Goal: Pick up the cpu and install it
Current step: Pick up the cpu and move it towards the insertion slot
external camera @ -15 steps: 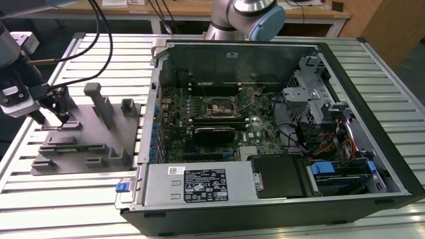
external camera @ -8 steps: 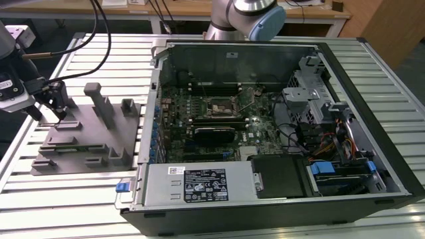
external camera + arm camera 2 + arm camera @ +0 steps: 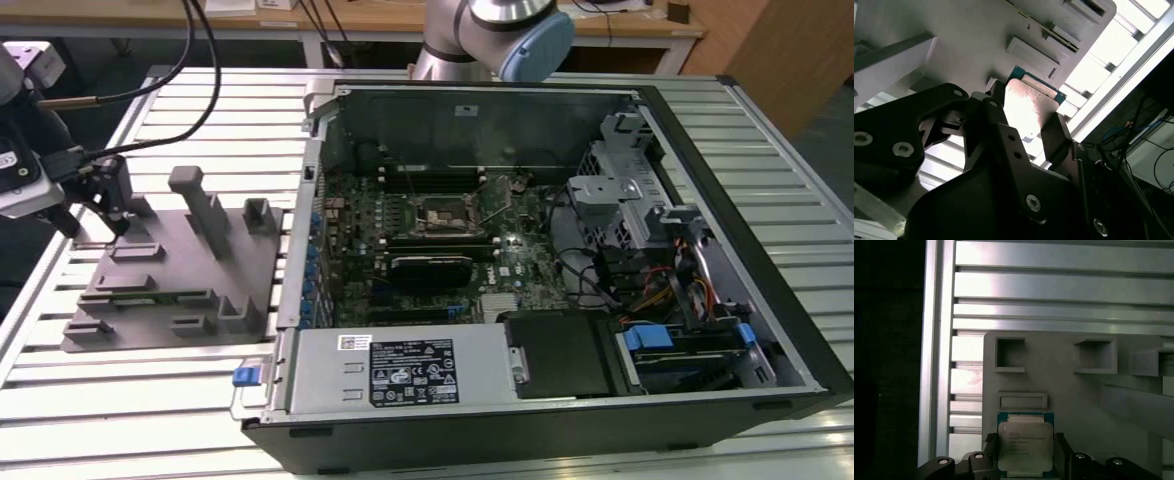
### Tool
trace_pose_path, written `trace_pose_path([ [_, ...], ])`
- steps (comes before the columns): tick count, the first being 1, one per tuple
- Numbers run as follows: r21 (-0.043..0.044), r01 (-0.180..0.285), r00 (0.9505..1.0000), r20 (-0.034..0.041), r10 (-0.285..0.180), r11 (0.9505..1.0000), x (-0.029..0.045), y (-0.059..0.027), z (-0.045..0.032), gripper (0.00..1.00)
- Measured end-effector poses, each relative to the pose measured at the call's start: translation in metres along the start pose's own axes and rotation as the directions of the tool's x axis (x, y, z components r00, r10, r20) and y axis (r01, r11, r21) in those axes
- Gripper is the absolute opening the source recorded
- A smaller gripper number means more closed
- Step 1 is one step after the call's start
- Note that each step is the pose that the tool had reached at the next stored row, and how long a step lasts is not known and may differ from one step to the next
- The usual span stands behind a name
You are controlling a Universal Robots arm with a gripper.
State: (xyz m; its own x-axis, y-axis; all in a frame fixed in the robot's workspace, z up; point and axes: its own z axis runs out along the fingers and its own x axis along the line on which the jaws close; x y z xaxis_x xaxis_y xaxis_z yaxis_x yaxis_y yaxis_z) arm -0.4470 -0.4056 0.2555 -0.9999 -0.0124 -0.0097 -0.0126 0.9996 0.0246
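The cpu, a small square chip with a pale silver top plate and a green edge, sits between my gripper's two black fingers. Both fingers press against its opposite sides. In the second wrist view the cpu is held the same way, just over the grey tray, with the gripper shut on it. In the exterior view the gripper hangs over the far left corner of the grey tray, left of the open computer case. The black-framed socket lies in the middle of the motherboard.
The open computer case fills the exterior view's right, with a drive cage, cables and a power supply inside. Upright grey posts rise from the tray beside the gripper. Several rectangular recesses mark the tray. The slatted metal table surrounds everything.
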Motion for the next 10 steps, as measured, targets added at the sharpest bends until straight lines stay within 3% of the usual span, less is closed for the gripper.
trace_pose_path([
  [10,0.0001,0.000,1.0000,-0.0001,0.000,1.0000,-0.0002,0.0004,-0.0180,0.53],
])
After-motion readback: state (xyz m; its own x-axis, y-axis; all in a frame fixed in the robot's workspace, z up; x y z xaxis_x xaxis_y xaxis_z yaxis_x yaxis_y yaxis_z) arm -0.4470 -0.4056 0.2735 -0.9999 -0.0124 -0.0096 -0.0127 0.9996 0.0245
